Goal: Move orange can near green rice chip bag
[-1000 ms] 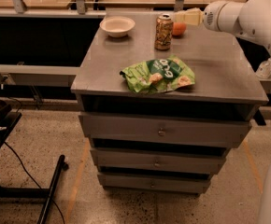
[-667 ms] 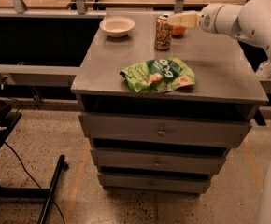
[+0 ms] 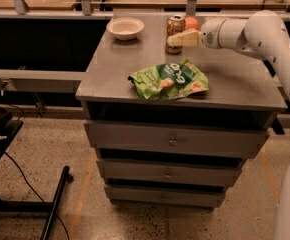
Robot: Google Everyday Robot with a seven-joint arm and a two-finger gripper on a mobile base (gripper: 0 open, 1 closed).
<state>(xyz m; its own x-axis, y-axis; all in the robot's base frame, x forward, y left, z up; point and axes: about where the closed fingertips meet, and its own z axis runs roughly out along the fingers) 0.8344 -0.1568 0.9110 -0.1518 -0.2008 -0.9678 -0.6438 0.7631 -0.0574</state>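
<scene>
The orange can (image 3: 174,30), tan-gold with a silver top, stands upright at the back middle of the grey cabinet top (image 3: 235,79). The green rice chip bag (image 3: 169,80) lies flat and wrinkled near the front middle, a short way in front of the can. My gripper (image 3: 179,39) comes in from the right on a white arm (image 3: 245,31). Its fingers reach across the front of the can, at about mid height.
A white bowl (image 3: 125,28) sits at the back left of the top. A round orange fruit (image 3: 191,22) lies just behind the gripper, right of the can. The cabinet has drawers (image 3: 172,141) below. A counter runs behind it.
The arm has moved left across the back of the top, bringing the gripper from beside the orange fruit up to the can. The can and bag have not moved.
</scene>
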